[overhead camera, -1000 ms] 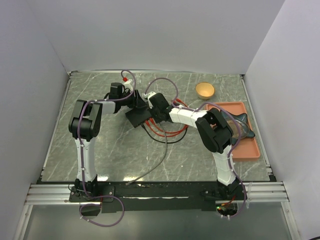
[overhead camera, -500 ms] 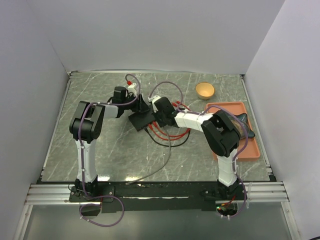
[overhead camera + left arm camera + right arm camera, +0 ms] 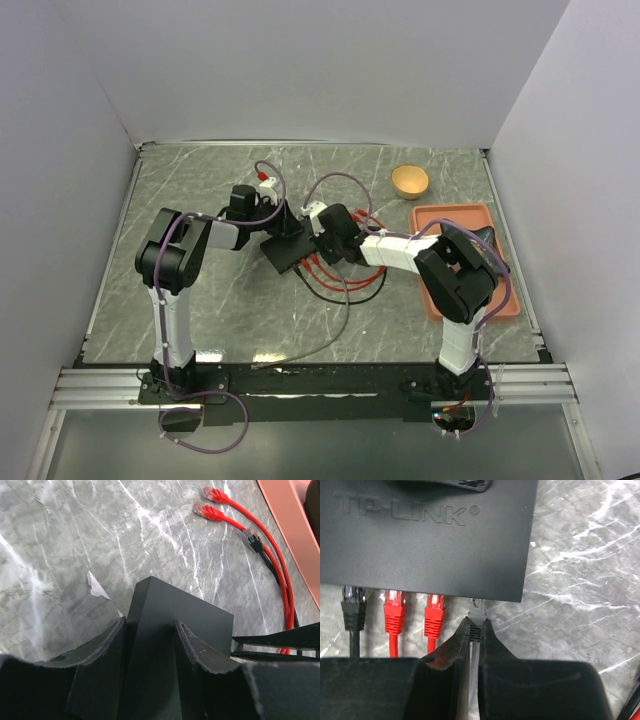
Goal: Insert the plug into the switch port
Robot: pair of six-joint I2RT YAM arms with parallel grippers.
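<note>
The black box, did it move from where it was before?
Yes. In the top view the black box slid a little toward the near edge of the table, away from its far edge. The gold bowl stayed put.

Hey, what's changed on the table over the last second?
Both arms carried the switch a little toward the near edge, the left gripper clamped on it and the right gripper pinching the grey plug at its port row. The bowl and tray stayed put.

"tp-link" reads embossed on the black box (image 3: 430, 535).
</note>
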